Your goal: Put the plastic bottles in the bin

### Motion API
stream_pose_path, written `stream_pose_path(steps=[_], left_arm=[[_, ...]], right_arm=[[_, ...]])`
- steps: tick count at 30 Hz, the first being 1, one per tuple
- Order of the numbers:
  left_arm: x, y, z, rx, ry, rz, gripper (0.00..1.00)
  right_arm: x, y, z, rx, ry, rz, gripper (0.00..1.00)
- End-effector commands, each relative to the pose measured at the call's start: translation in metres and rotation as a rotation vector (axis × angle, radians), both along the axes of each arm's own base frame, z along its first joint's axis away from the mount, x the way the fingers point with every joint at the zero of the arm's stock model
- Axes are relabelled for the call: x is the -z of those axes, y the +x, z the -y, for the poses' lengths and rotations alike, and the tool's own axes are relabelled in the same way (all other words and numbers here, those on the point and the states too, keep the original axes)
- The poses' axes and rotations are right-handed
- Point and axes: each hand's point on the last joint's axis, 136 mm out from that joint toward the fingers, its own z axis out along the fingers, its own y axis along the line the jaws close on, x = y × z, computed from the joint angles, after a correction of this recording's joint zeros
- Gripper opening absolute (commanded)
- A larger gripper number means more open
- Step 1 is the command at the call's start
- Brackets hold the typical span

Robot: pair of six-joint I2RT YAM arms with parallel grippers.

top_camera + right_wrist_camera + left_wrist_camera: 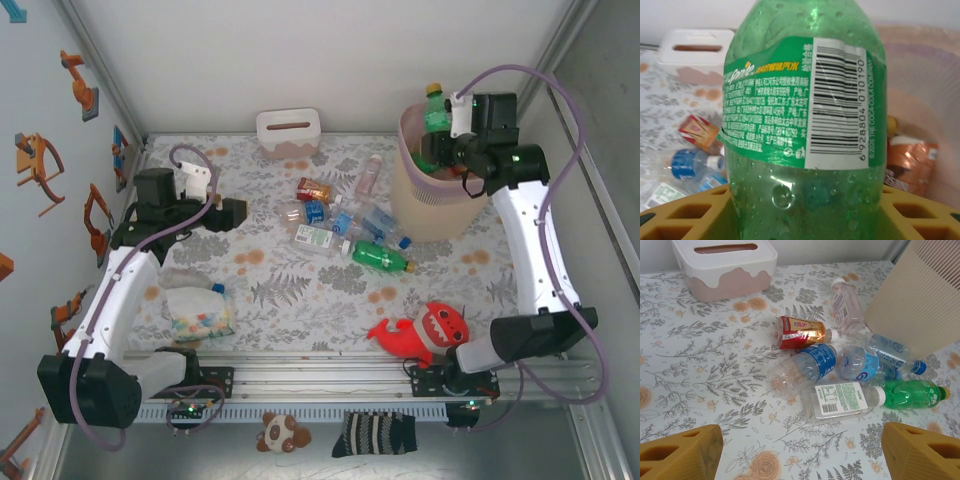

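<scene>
Seemingly over bin (432, 212), right claw (805, 216) grips green bottle (800, 100).

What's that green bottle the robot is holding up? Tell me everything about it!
The green bottle is see-through green plastic with little droplets inside and looks otherwise empty. It has a yellow cap and a green-and-white label with a barcode. The right pincer squeezes its lower part from both sides and holds it roughly upright, cap up, above the bin. Nothing else touches it.
</scene>
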Motion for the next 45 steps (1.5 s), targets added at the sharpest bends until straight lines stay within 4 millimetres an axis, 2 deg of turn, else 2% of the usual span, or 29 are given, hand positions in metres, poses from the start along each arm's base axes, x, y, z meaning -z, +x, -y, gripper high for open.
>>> stream_pose_path(steps=[1,6,11,20,27,32,39,42,45], left_arm=[[-0.004,0.001,0.003,0.018,-0.026,0.006,0.82],[-0.005,0.001,0.005,0.026,-0.039,0.004,0.82],[-0.006,0.002,0.005,0.027,-0.049,0.006,0.82],[-0.009,0.001,0.006,0.029,-0.061,0.012,0.82],[-0.011,0.000,0.005,0.025,-0.060,0.018,0.82],[-0.012,0.000,0.004,0.023,-0.060,0.021,0.82],[-0.015,-0.001,0.003,0.021,-0.062,0.028,0.82],[-0.016,-0.003,0.002,0.021,-0.061,0.032,0.82],[-0.017,-0.003,0.002,0.021,-0.060,0.036,0.82]], right_arm=[[0.013,-0.008,0.029,0.126,-0.055,-0.090,0.47],[0.033,-0.003,0.054,0.230,-0.068,-0.190,0.47],[0.055,0.006,0.069,0.274,-0.083,-0.280,0.47],[0.104,0.018,0.077,0.276,-0.159,-0.465,0.50],[0.138,0.022,0.084,0.292,-0.197,-0.566,0.57],[0.137,0.019,0.086,0.308,-0.203,-0.582,0.67],[0.112,0.018,0.085,0.317,-0.179,-0.520,0.79],[0.101,0.018,0.081,0.310,-0.153,-0.494,0.79],[0.094,0.021,0.077,0.296,-0.127,-0.473,0.76]])
